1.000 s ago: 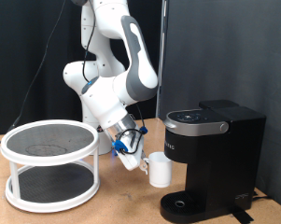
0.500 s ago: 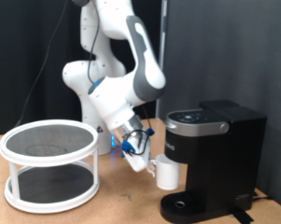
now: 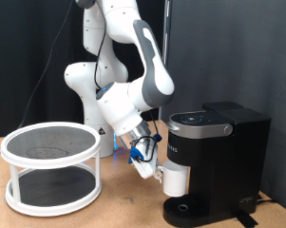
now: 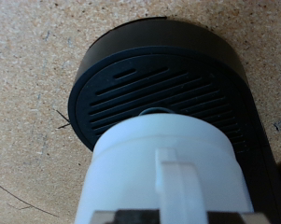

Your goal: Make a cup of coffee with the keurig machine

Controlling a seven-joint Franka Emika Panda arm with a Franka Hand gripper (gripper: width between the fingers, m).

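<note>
The white cup (image 3: 175,180) hangs in my gripper (image 3: 156,173), which is shut on its handle side. It sits just above the round drip base (image 3: 188,209) of the black keurig machine (image 3: 219,142), under the brew head, in the exterior view's right half. In the wrist view the cup (image 4: 163,173) fills the near part of the picture, with its handle toward the camera, and the slotted black drip base (image 4: 154,84) lies right beyond it. The machine's lid is down.
A white two-tier round rack (image 3: 50,166) with dark mesh shelves stands on the wooden table (image 3: 123,209) at the exterior view's left. Dark curtains hang behind. The robot's white arm arches over the table's middle.
The gripper has carried the cup toward the exterior view's right and slightly down, from beside the machine to under its brew head above the drip base.
</note>
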